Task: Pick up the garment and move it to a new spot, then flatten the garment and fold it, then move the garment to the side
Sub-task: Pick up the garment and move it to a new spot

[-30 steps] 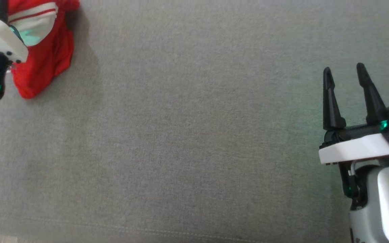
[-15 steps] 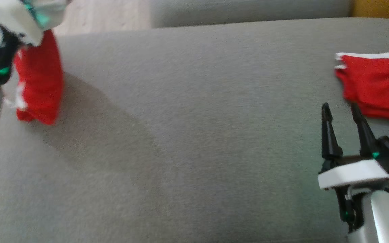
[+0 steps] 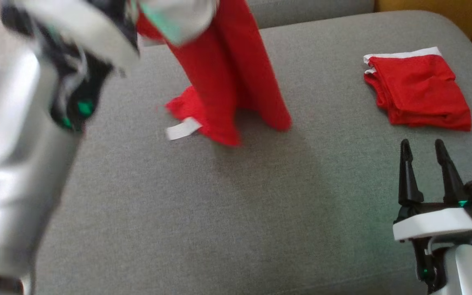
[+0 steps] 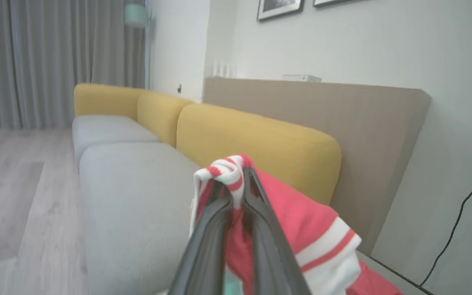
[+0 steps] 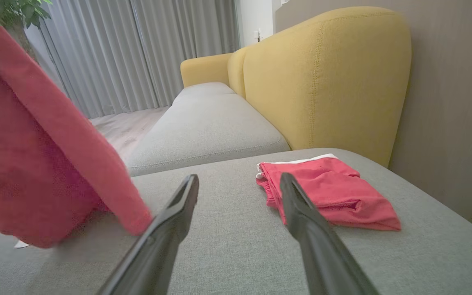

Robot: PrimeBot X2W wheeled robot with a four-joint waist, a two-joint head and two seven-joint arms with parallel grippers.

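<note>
Your left gripper (image 4: 236, 183) was clenched on the garment (image 4: 301, 213), its two fingers pinching a bunched fold of the white, red-striped trim. Held by that one edge, the red cloth hung down in a long drape, and in the head view its lower end touched the seat cushion (image 3: 219, 213), with a white label (image 3: 182, 128) lying flat beside it. That high grip probably let the fabric's weight pull it straight, so you could lay it out over the middle of the cushion for flattening.

Your right gripper (image 3: 422, 144) stood with its jaws apart and nothing between them, low over the cushion's near right part. I'd judge it was waiting there to catch a second edge once the cloth came down. Just beyond it, not touching, lay a folded red garment (image 3: 418, 92) with a white edge, set to the far right and apart from the hanging one.

The cushion was plain grey woven fabric, broad and flat. Behind it rose a yellow backrest (image 5: 322, 73), and another grey seat continued the sofa. Further off were grey curtains (image 5: 146, 53), a pale wood floor (image 4: 6, 184), a brown wall panel (image 4: 322, 106) and framed pictures (image 4: 279, 7).
</note>
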